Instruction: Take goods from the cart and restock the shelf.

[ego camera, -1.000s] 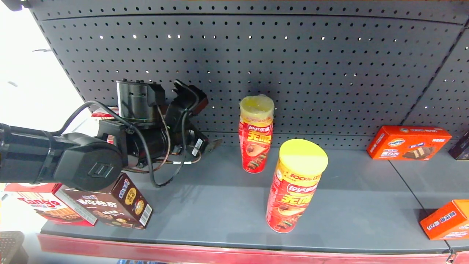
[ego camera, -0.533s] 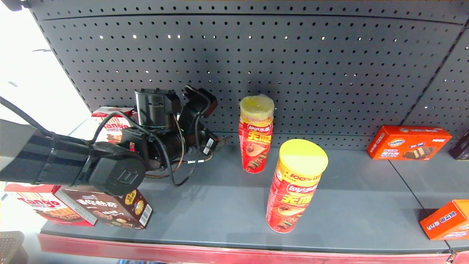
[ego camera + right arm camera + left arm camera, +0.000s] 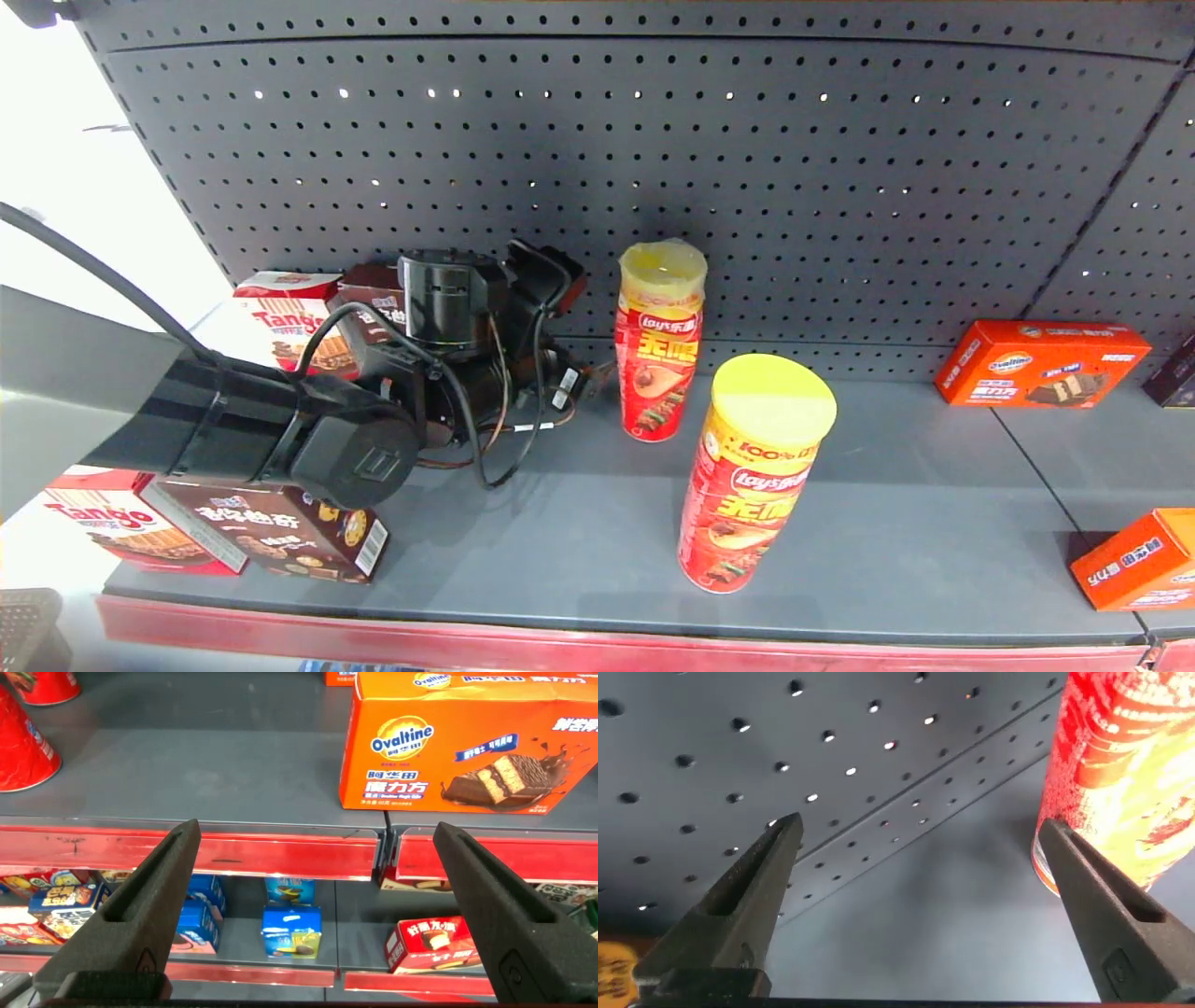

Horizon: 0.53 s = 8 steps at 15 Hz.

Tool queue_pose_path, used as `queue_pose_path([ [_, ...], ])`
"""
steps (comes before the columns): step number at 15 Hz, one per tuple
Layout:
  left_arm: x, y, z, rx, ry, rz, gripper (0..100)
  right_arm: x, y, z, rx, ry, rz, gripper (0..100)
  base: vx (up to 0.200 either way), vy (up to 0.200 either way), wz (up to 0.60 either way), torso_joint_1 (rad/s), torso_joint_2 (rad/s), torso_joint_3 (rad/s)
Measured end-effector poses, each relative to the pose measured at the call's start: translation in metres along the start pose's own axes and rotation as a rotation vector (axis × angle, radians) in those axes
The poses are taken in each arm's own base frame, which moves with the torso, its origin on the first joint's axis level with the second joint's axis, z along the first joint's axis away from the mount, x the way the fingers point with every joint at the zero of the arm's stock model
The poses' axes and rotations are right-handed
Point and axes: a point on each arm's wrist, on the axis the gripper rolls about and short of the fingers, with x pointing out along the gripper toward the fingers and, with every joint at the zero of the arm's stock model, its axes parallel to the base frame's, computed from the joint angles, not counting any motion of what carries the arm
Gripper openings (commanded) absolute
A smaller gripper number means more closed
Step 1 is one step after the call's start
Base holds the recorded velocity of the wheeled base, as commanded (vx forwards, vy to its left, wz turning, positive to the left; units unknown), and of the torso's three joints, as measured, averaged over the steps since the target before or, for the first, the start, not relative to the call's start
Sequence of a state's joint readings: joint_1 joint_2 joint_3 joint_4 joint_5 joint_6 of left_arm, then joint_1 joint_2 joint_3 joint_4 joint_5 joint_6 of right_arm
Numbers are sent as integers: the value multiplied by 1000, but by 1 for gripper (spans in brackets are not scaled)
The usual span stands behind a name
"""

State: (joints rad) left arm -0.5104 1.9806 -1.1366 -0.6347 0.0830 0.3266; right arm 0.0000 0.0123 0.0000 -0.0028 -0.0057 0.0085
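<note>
1 can beside L claw

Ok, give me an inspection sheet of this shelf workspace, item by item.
Surface: grey shelf, bare in the middle.
Job's things: two chip cans upright, rear can by the pegboard, front can nearer the edge.
Clutter: wafer boxes and brown box at left; orange boxes at right.
End effectors: left end effector open, beside rear can, contact unclear; right end effector open, empty.
Cables: black cables looped at the left wrist.
Surroundings: pegboard behind; stocked lower shelves.
</note>
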Motion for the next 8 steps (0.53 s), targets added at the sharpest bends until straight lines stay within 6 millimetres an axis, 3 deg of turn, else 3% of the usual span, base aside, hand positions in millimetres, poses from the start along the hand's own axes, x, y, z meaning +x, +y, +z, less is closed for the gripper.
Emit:
queue_pose_path([
  [8, 7, -11, 3, 4, -10, -26, 100, 0, 0, 0, 0, 0, 0, 100, 0, 0, 0, 0, 0, 0],
])
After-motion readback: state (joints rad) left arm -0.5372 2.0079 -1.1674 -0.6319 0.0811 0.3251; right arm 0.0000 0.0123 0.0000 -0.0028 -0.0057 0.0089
